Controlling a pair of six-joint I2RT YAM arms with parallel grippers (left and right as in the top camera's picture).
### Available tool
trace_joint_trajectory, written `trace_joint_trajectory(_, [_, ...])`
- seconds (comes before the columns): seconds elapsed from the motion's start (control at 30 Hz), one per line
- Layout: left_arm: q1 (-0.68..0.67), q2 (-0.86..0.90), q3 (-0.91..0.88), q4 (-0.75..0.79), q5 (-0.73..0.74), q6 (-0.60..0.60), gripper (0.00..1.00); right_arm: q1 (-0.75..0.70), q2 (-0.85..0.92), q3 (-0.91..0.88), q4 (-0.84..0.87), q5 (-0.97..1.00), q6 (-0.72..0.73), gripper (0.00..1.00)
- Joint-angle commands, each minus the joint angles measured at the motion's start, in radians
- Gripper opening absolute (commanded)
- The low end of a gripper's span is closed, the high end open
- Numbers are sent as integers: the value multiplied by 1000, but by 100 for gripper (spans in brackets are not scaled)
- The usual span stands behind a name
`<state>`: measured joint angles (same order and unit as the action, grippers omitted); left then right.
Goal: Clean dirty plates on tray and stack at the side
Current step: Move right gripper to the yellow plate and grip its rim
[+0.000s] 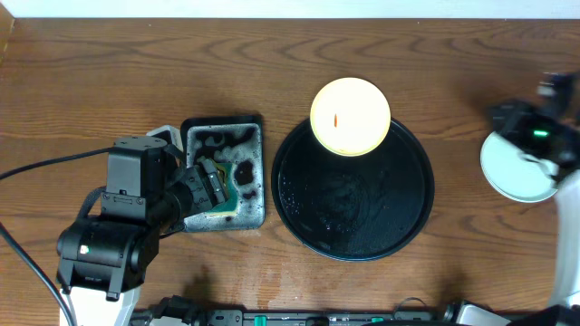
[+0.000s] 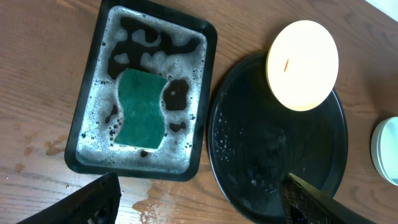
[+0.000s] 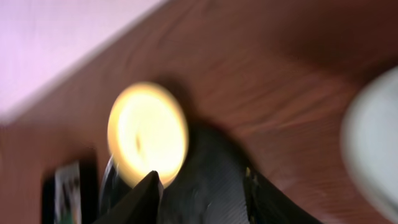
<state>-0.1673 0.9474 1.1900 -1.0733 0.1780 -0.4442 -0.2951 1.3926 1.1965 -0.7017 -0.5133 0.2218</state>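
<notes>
The left end effector (image 1: 210, 186) pointed away from its arm's base and tilted downward. Its two dark fingers (image 2: 93, 202) were spread wide with nothing between them, one at each lower corner of the wrist view. The left arm (image 1: 109, 235) sat folded close behind it, its black joints bunched together. The right end effector (image 1: 535, 127) appeared blurred overhead. In its own wrist view its fingers (image 3: 140, 199) stood apart, gripping nothing, and a white dish lay at the right edge.

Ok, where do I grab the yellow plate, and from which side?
Pinch the yellow plate by its right rim, coming from the right side. It is shallow and overhangs the raised rim of the black tray there, so a finger could likely slip under.
</notes>
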Motion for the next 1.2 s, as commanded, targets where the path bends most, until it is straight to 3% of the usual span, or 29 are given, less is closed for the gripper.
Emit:
trace_joint_trajectory(0.0, [3, 1, 18, 0, -3, 6, 82, 185, 32, -11, -15, 171, -96, 42])
trace_joint_trajectory(0.27, [3, 1, 18, 0, -3, 6, 82, 487, 260, -14, 154, 533, -209, 39])
trace_joint_trajectory(0.37, [3, 1, 18, 0, -3, 6, 82, 513, 354, -14, 241, 625, -208, 38])
trace_joint_trajectory(0.57, [3, 1, 18, 0, -3, 6, 82, 510, 491, -14, 395, 625, -126, 32])
trace_joint_trajectory(0.77, [3, 1, 18, 0, -3, 6, 82, 510, 506, -14, 397, 622, -58, 12])
trace_joint_trajectory(0.87, [3, 1, 18, 0, -3, 6, 83, 510, 509, -14, 379, 590, -50, 17])
trace_joint_trajectory(1.07, [3, 1, 18, 0, -3, 6, 82, 510, 543, -14, 391, 582, -50, 38])
trace_joint_trajectory(1.13, [3, 1, 18, 0, -3, 6, 82, 510, 557, -14, 406, 577, -50, 34])
trace_joint_trajectory(1.17, [3, 1, 18, 0, -3, 6, 82, 510, 561, -14, 410, 576, -50, 25])
